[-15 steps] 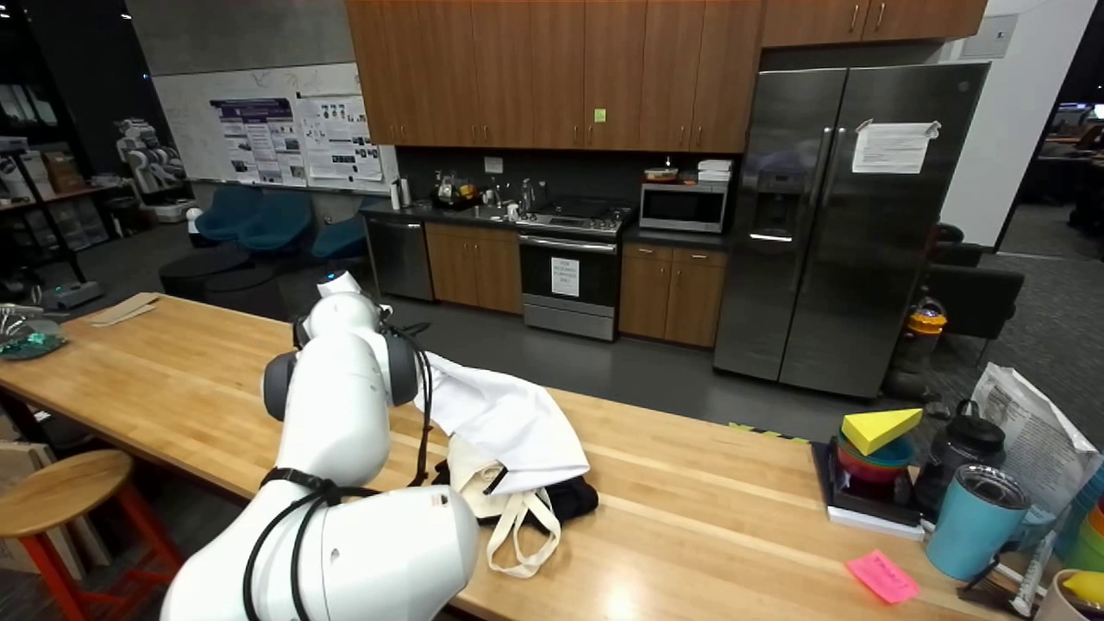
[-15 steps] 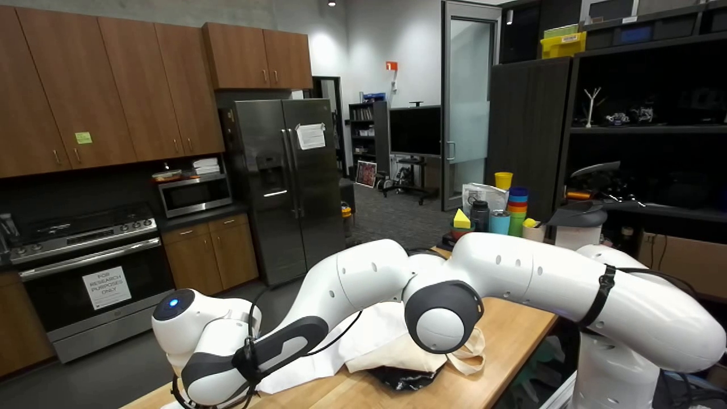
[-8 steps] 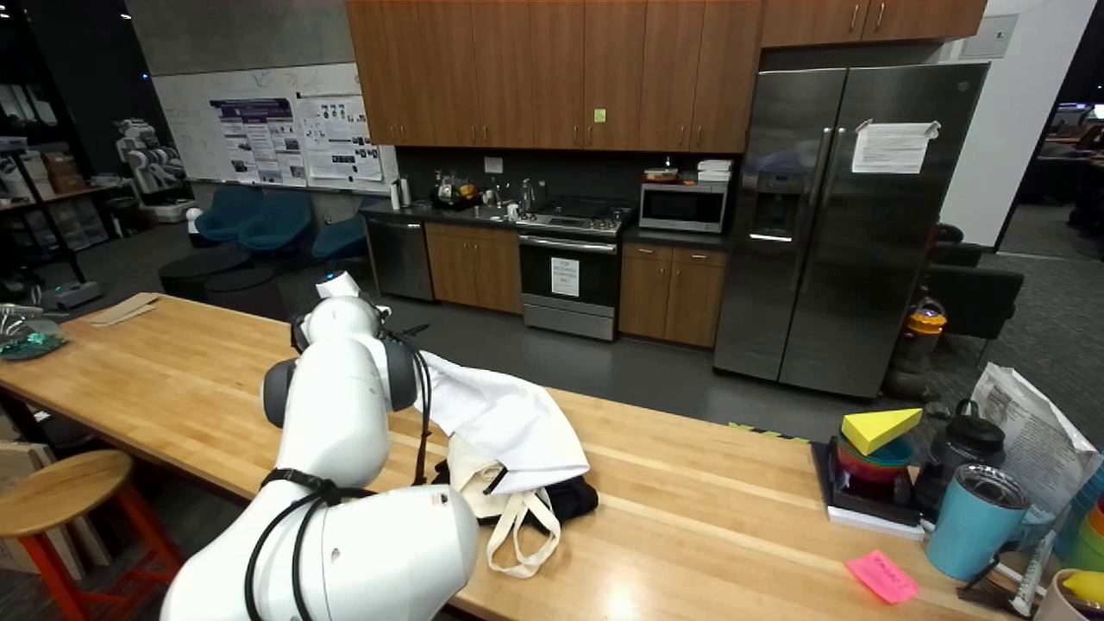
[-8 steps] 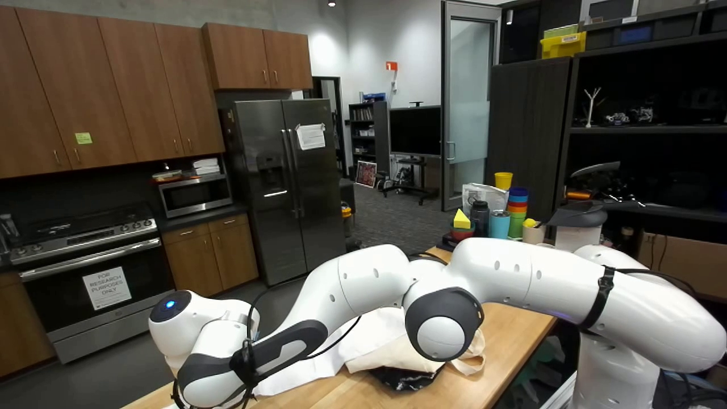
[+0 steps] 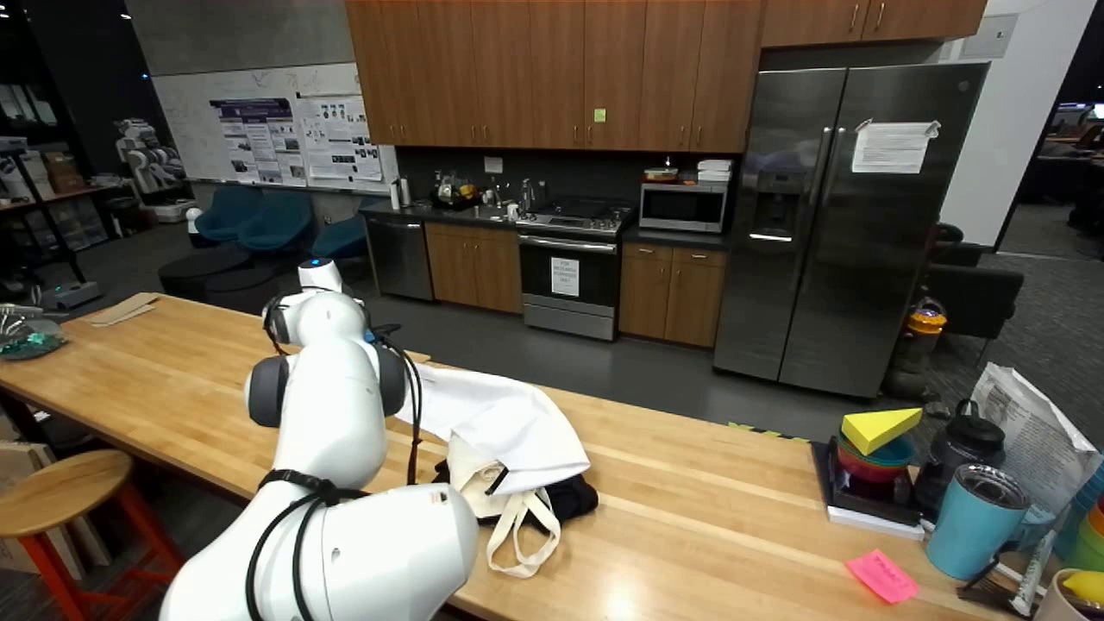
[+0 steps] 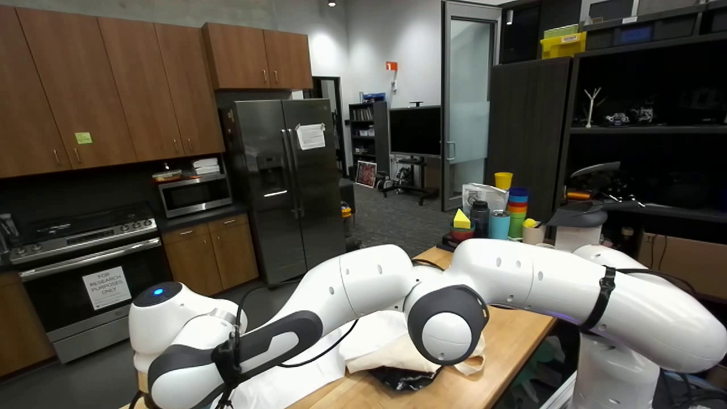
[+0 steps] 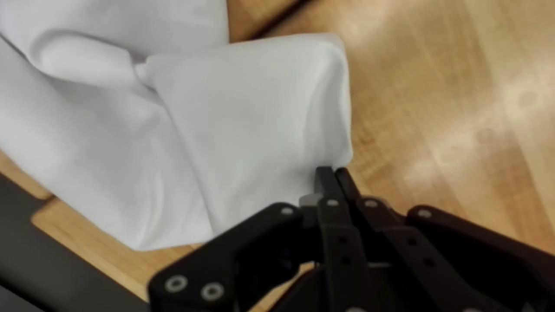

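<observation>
In the wrist view my gripper (image 7: 333, 170) is shut, its fingertips together on the edge of a white cloth (image 7: 243, 112). The cloth runs up to the tips and spreads away from them over the wooden table. In both exterior views the cloth (image 5: 517, 423) (image 6: 372, 332) stretches from a heap toward the arm's wrist. Partly beneath it lies a cream tote bag (image 5: 470, 470) with a looped handle (image 5: 517, 561). Something black (image 6: 403, 379) shows under the bag. The arm hides the gripper in an exterior view, and the lower frame edge cuts it off in the other viewpoint.
The wooden table (image 5: 707, 509) has its far edge close to the cloth. At its right end stand a yellow wedge (image 5: 880, 429) on stacked bowls, a black bottle (image 5: 962, 444) and a blue tumbler (image 5: 975, 522). A pink note (image 5: 881, 576) and a stool (image 5: 69, 487) also show.
The gripper end of the arm has moved left in both exterior views, rising slightly. The cloth's near end has been drawn along with it, while the tote bag stays put.
</observation>
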You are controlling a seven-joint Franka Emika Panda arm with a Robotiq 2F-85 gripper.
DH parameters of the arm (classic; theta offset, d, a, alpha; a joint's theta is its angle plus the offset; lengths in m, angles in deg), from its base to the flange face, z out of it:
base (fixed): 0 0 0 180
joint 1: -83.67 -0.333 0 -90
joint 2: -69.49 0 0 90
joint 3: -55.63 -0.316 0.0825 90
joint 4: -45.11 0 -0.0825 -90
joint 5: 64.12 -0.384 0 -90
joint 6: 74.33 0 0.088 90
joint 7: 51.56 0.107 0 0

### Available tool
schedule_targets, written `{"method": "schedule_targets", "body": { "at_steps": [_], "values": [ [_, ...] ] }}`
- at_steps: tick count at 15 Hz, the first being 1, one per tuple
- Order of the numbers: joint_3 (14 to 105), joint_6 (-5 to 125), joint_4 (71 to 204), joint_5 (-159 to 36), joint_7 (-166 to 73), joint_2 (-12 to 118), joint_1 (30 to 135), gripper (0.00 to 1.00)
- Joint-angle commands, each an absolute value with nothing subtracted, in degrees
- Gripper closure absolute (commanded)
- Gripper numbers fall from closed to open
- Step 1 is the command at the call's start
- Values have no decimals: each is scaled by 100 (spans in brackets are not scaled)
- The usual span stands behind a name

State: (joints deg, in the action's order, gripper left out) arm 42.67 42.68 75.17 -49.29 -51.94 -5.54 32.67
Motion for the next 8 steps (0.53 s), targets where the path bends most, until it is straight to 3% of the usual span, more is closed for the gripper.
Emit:
{"method": "schedule_targets", "body": {
  "at_steps": [1, 8],
  "values": [
    [4193, 4239, 6791, -5736, -5742, -837, 2972, 100],
    [4186, 4191, 6327, -6577, -6114, -926, 2483, 100]
  ]
}}
